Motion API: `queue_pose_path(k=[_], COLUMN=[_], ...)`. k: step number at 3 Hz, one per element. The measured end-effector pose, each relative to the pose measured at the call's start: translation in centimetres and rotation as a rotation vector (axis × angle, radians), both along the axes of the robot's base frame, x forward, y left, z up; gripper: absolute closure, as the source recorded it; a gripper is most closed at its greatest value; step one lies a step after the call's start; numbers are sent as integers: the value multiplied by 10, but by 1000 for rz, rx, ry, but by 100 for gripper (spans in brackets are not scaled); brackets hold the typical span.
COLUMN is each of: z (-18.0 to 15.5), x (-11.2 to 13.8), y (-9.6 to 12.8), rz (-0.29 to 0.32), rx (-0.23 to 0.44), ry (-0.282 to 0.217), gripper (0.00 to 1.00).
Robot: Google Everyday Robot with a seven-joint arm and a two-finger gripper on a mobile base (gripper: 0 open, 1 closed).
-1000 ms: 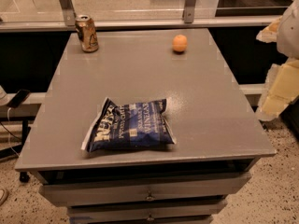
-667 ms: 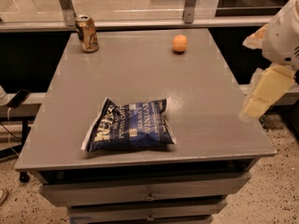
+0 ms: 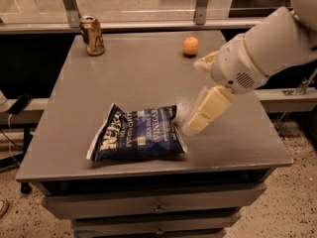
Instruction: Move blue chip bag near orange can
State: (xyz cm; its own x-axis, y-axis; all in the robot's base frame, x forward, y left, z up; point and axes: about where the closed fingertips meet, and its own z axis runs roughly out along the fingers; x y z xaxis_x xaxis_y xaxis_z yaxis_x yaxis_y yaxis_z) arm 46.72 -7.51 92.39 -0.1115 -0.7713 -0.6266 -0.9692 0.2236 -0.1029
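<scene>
Blue chip bag [image 3: 139, 135]: flat, desk [image 3: 148, 68] 6 o'clock. Orange can [image 3: 92, 35]: 11 o'clock corner. Gripper [image 3: 202, 114]: at bag's 3 o'clock edge; open. Advice: pinch the crimped edge, lift clear.

Seeing crinkly, shiny plastic on the blue chip bag [image 3: 137, 135]. Seeing smooth, shiny metal on the orange can [image 3: 92, 35]. Finding a smooth, dull grey top on the table [image 3: 148, 78]. Noticing smooth, pale, matt plastic on the gripper [image 3: 198, 123], hanging just right of the bag.
</scene>
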Motion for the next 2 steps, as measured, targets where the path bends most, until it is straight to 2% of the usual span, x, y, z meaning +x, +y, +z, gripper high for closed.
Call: queue_pose_path(k=[1,2], z=[-11,-21], x=[-4,-18], y=[52,89], rz=[70,135], rx=[136,203], ry=[28,23], gripper=[0,0])
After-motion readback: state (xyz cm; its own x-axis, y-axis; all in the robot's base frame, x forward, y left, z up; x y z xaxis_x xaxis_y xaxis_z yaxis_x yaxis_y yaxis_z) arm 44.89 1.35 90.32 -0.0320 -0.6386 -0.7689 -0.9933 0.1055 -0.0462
